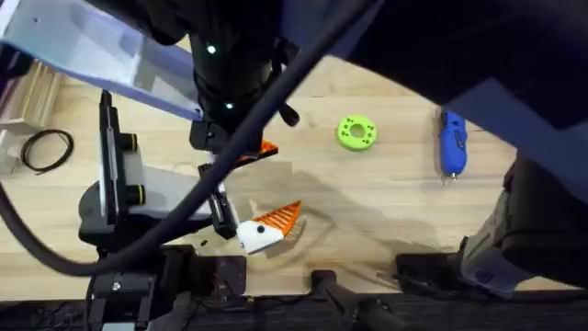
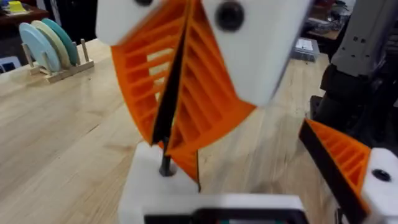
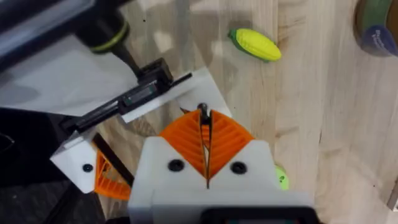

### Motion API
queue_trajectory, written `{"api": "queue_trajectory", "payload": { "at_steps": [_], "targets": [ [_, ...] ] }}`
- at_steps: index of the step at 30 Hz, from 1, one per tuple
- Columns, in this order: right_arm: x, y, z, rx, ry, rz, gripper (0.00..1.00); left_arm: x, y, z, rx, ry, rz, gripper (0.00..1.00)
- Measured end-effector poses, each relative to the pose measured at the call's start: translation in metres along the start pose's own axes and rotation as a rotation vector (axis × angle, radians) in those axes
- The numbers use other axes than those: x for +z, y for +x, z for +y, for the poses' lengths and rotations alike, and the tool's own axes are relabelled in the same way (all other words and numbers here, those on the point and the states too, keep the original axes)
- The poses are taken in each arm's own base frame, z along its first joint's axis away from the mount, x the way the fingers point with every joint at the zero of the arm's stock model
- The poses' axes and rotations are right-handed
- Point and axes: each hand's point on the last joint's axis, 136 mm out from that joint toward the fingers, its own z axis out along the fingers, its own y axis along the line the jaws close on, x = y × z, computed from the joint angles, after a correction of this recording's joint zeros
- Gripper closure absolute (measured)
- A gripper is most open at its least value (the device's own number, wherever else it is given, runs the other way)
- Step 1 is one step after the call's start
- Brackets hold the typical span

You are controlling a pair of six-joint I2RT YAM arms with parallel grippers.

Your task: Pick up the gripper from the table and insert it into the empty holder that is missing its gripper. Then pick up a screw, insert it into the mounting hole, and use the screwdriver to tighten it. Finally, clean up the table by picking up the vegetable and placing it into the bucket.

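The right pincer (image 3: 207,149) is pressed together on a small dark screw (image 3: 202,111) above the white holder (image 3: 165,93), so the fingertip insertion looks done, though the view is cramped. The left pincer is wide open. The screwdriver (image 1: 451,141) lies at 2 o'clock on the worktop (image 1: 386,198). The vegetable (image 3: 255,44) is still out beside the bucket (image 3: 378,25).

Open tabletop (image 1: 386,198) between green disc (image 1: 356,131) and screwdriver (image 1: 451,142).
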Motion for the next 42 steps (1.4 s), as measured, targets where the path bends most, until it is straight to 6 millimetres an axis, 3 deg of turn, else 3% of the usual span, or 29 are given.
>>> {"api": "queue_trajectory", "payload": {
  "at_steps": [14,24,42],
  "targets": [
    [-0.003,0.001,0.0,0.002,0.0,0.003,0.995,0.0,0.0,0.0,0.0,0.0,0.0,0.015],
    [-0.03,-0.005,-0.008,0.028,0.026,-0.053,0.995,0.0,0.0,0.0,0.001,0.0,0.0,0.015],
    [-0.03,0.0,-0.004,0.054,0.009,-0.033,0.995,0.0,0.0,0.0,0.001,0.0,0.0,0.015]
  ]
}}
